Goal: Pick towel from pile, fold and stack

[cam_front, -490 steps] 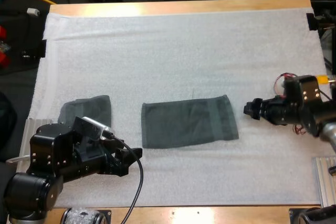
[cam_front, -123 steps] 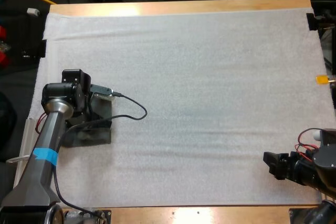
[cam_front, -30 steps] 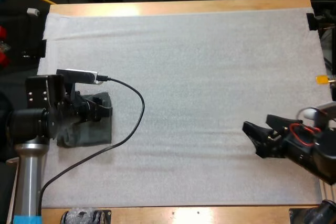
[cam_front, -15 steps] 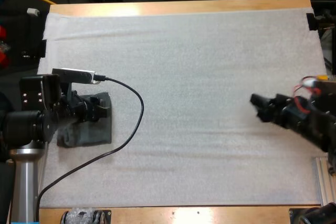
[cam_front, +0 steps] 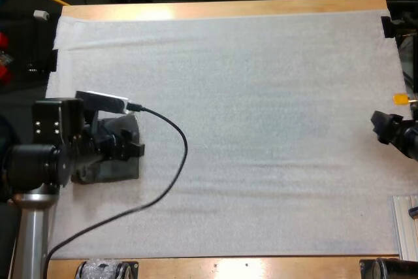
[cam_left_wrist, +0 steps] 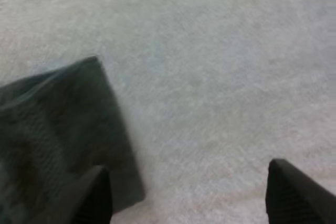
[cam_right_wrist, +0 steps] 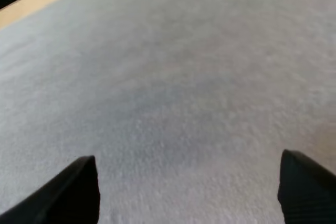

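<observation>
- At the left side of the mat, the left gripper hangs over the stack with its two black fingers spread apart and nothing between them. In the left wrist view one finger is over the stack's corner and the other over bare mat.
- Directly beneath it lies the folded stack of dark grey-green towels, flat and roughly square, near the mat's left edge. The arm covers its left part.
- Around the stack spreads the white cloth mat. Sixteen seconds ago a half-folded towel lay across its middle; that spot is bare now, and the stack on the left looks fuller.
- Four seconds ago the left arm reached down onto the stack; since then it has drawn back and turned.
- Far to the right, the right gripper has its fingers wide apart over bare mat, holding nothing. Over the last second it has swung from the near right of the mat out to the right edge.
- Beyond the mat, the light wooden table shows as a strip along the far side.
- Judgement: this towel's fold-and-stack round looks complete, with both arms clearing away. Any further work calls for a fresh towel.
</observation>
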